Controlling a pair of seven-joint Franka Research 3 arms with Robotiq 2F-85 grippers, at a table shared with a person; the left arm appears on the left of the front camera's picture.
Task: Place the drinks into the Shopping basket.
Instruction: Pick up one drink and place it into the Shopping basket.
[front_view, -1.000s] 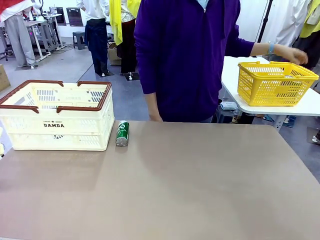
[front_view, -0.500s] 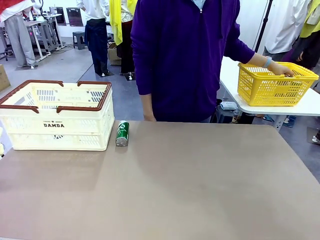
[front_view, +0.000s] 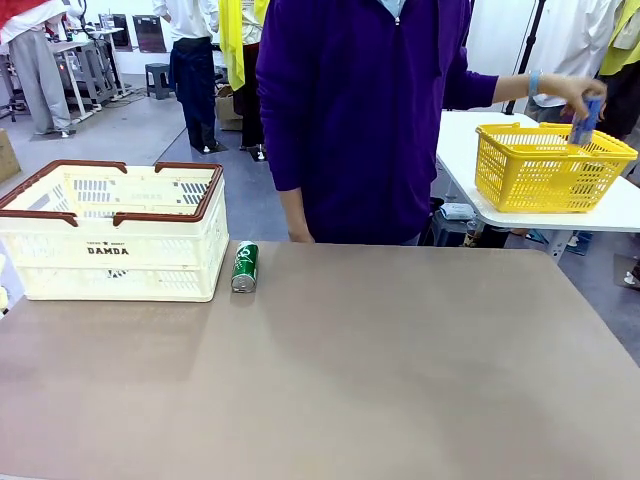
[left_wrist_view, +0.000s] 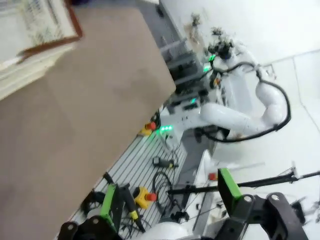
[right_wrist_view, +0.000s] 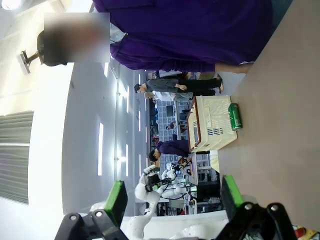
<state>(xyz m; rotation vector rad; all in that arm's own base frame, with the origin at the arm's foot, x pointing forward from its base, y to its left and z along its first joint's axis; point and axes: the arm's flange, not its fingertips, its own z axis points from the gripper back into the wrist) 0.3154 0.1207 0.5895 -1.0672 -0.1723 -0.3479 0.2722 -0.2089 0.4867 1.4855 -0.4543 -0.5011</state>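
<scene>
One green drink can (front_view: 245, 266) lies on its side on the brown counter (front_view: 400, 380) in the front view, just beside the right wall of the Shopping basket (front_view: 112, 232), outside it. The basket's printed side faces the robot. A person in a purple top (front_view: 360, 110) stands across the counter, to the right of the Shopping basket. Well to the right of it, on a white side table (front_view: 610, 215), stands a yellow mesh basket (front_view: 553, 167). The person's hand (front_view: 572, 95) holds a blue drink can (front_view: 586, 120) just above the yellow basket's rim. In the left wrist view, the left tool (left_wrist_view: 167, 200) hangs off the counter's edge with its green pads spread wide and nothing between them. One corner of the Shopping basket (left_wrist_view: 35, 30) sits at the top left of this view. In the right wrist view, the right tool (right_wrist_view: 173, 200) also stands wide open and empty. Well beyond it, the green drink can (right_wrist_view: 234, 116) lies next to the Shopping basket (right_wrist_view: 212, 125), with the person's purple top (right_wrist_view: 190, 30) nearer than both.
</scene>
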